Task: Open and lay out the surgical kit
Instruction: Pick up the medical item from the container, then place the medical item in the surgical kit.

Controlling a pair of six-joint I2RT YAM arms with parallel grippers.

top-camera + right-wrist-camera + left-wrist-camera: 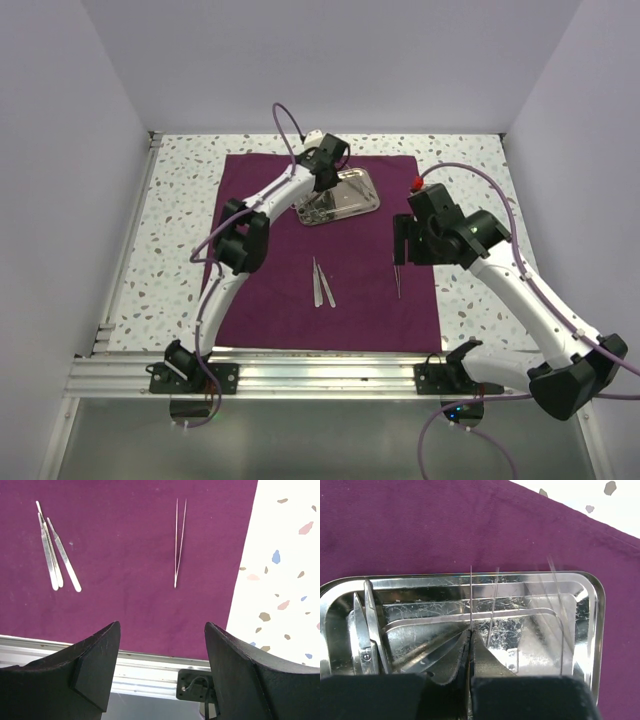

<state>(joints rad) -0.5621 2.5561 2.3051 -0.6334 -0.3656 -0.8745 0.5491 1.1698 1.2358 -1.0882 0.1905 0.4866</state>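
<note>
Shows matt, finely woven cloth in the dark purple wrap (420,525), dull in finish. Gleams as polished steel in the tray (598,615), mirror-bright yet finely scratched all over its floor. Looks like the same bright steel in the scissors (366,630) lying there. Reads as thin, satin-bright steel in the tweezers (179,545) and the flat instruments (54,555). Appears smooth, pale and speckled like terrazzo in the table (180,200). Shows matt black plastic in the fingers (95,665) of the right gripper (162,625), brushed aluminium in the rail (320,372), glossy white plastic in the arm shells (525,295)
</note>
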